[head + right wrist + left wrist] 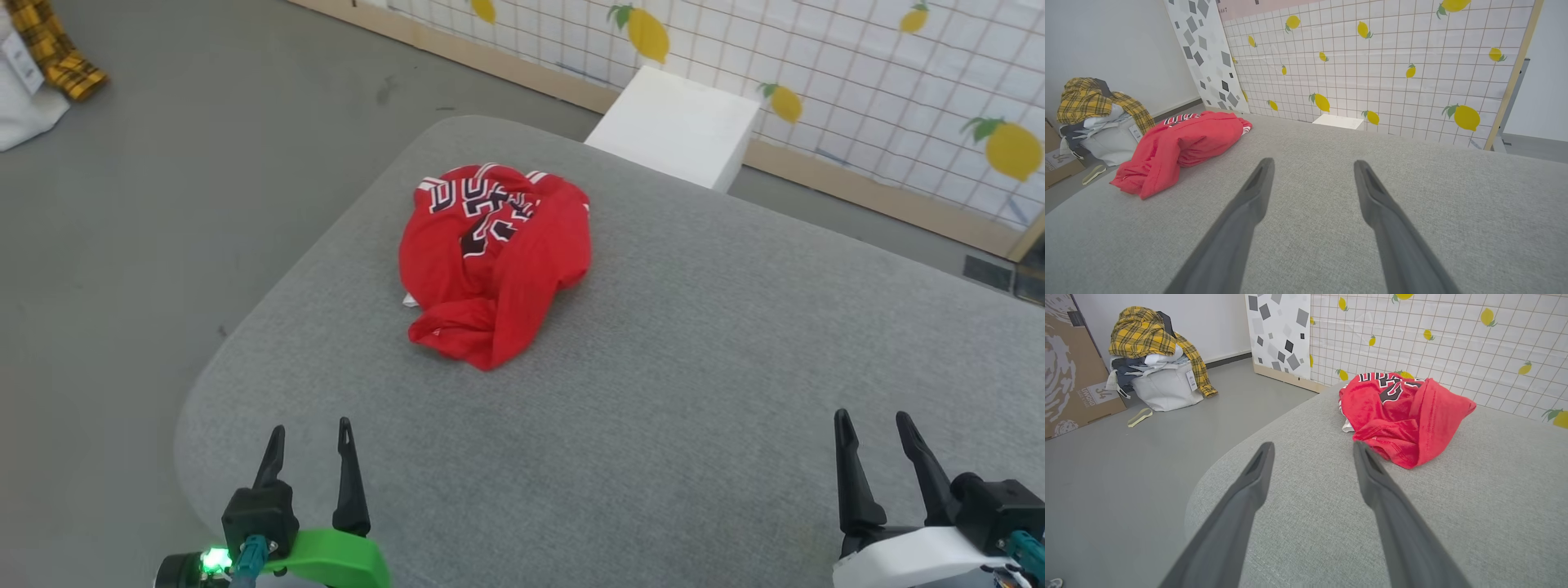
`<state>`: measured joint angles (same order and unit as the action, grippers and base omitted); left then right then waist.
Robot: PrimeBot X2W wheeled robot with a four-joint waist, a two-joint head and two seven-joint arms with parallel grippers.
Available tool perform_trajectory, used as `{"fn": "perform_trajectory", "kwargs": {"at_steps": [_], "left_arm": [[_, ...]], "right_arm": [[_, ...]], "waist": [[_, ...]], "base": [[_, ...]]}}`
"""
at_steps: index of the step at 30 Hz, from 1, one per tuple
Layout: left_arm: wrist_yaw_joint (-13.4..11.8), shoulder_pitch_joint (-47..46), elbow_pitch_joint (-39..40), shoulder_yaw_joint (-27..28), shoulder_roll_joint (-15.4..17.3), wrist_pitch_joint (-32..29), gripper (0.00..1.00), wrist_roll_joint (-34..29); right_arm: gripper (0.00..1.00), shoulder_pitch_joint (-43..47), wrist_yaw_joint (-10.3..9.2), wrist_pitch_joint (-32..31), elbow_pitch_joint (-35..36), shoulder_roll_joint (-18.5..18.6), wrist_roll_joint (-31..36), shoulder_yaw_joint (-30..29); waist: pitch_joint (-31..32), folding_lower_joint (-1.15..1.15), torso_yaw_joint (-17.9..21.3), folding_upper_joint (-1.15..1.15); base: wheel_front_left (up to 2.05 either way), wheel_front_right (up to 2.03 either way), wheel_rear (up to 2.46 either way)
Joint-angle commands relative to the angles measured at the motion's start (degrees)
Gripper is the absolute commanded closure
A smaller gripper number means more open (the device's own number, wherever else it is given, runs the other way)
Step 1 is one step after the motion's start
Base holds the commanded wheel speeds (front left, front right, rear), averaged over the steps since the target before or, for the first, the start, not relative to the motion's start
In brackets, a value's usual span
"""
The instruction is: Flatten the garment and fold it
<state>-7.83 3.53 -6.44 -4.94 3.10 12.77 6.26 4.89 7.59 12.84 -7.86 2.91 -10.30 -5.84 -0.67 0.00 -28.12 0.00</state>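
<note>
Garment position: crumpled in a loose heap on the grey fabric-covered table, in the far left part of the surface, near its rounded left edge. The red cloth is bunched and folded over itself. Part of the black lettering with white outline shows on the far, upper side of the heap, and white-red striped trim shows along the far edge. A small bit of white cloth shows at the heap's left side. The near end of the heap narrows to a folded red point.

Left gripper: placed over the near left edge of the table. Its two dark fingers stand wide apart with nothing between them. In the left wrist view the heap lies ahead and to the right of the fingers. The head view shows bare table between the fingertips and the cloth.

Right gripper: placed over the near right part of the table. Its fingers are likewise spread wide and hold nothing. It is well apart from the heap.

Surroundings: a white box stands just beyond the table's far edge, in front of a grid wall panel printed with lemons. On the grey floor to the left, a pile of clothes topped with yellow plaid sits beside a cardboard box.
</note>
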Motion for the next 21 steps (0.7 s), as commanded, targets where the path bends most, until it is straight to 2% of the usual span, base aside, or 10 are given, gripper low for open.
{"fn": "perform_trajectory", "kwargs": {"at_steps": [1, 6, 14, 21], "left_arm": [[-0.56, 0.94, -0.14, -0.21, -0.17, 0.73, 0.0, 0.63], [-1.05, 1.12, 0.04, -0.42, -0.19, 1.33, 0.0, 1.18], [-0.3, -3.25, -0.58, -1.62, -0.21, 2.23, 0.0, 1.68], [2.98, -15.24, -4.5, -0.96, -0.22, 2.23, 0.0, 6.08]], "right_arm": [[0.0, 0.67, -0.09, 0.66, -0.33, -0.02, -0.64, -0.17], [0.0, 0.76, -0.09, 1.26, -0.81, -0.03, -0.92, -0.32], [0.0, 0.91, -0.1, 2.16, -1.07, -0.03, -0.92, -0.97], [0.0, 0.42, -0.1, 2.16, -0.22, -0.03, 0.9, -1.32]], "waist": [[0.05, 0.0, -0.85, 0.0], [-0.24, 0.0, -1.65, 0.0], [-1.34, 0.0, -2.35, 0.0], [-4.16, 0.0, 0.11, 0.0]], "base": [[0.0, 0.0, 0.0], [0.0, 0.0, 0.0], [0.0, 0.0, 0.0], [0.0, 0.0, 0.0]]}}
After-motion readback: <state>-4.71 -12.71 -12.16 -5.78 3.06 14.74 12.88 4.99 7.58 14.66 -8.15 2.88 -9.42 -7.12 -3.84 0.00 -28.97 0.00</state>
